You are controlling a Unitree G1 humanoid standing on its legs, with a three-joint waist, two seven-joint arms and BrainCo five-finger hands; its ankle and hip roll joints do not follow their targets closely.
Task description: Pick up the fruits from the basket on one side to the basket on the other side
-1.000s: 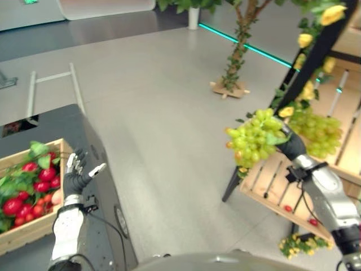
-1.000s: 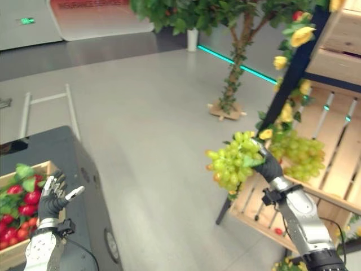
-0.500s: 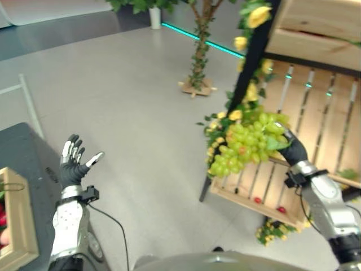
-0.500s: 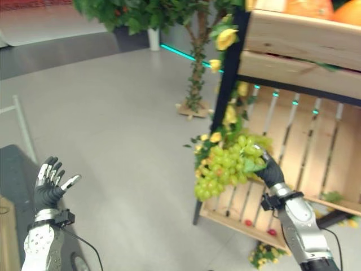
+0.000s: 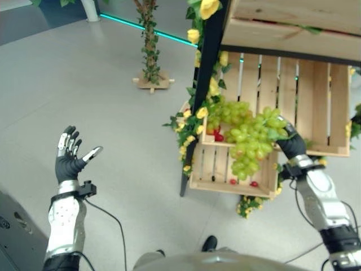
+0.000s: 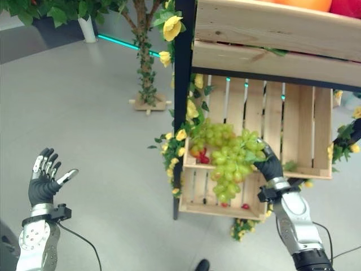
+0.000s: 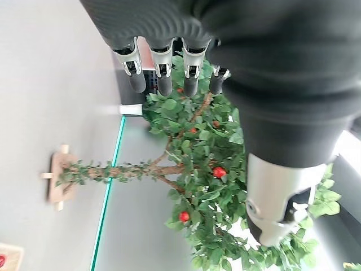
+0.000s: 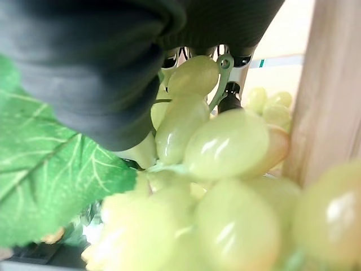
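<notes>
1. While the right hand (image 6: pixel 269 167) reaches up at the front of a wooden crate (image 6: pixel 302 127) on the stand, its fingers are curled around the top of a bunch of green grapes (image 6: pixel 228 169), which hangs below the hand and in front of the crate's lower slats.
2. In the right wrist view the grapes and a green leaf (image 8: pixel 51 186) press close against the hand's dark cover; the fingers seem wrapped round the stem, though the fruit hides most of them.
3. A second bunch of green grapes (image 5: pixel 225 113) lies inside the crate, just beside the held one, with a few small red fruits (image 5: pixel 217 136) next to it.
4. Yellow flowers (image 6: pixel 171 26) and leaves trail down the stand's dark post (image 6: pixel 181 84).
5. The left hand (image 5: pixel 70 160) is raised over the grey floor (image 5: pixel 84 84), well apart from the crate, palm facing inward, fingers straight and spread, holding nothing.
6. A small leafy tree (image 5: pixel 148 45) on a wooden base stands on the floor beyond.
</notes>
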